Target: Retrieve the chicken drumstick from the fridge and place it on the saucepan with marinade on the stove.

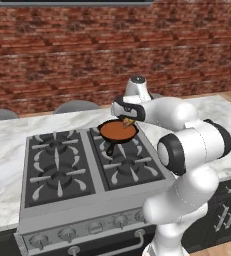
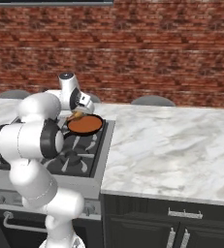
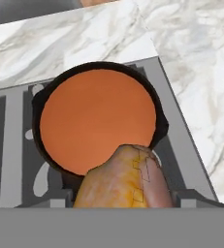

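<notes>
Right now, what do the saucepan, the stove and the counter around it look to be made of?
Saucepan: looks like matte black metal, maybe cast iron, with a thick dark rim around flat orange-brown marinade.
Stove: brushed grey steel by its even dull sheen, with light grey grates that look like cast metal.
Counter: polished white marble or a look-alike, judging by the grey veining.

White arm folded forward, gripper [image 1: 127, 120] angled down, seemingly clamped on something.
</notes>
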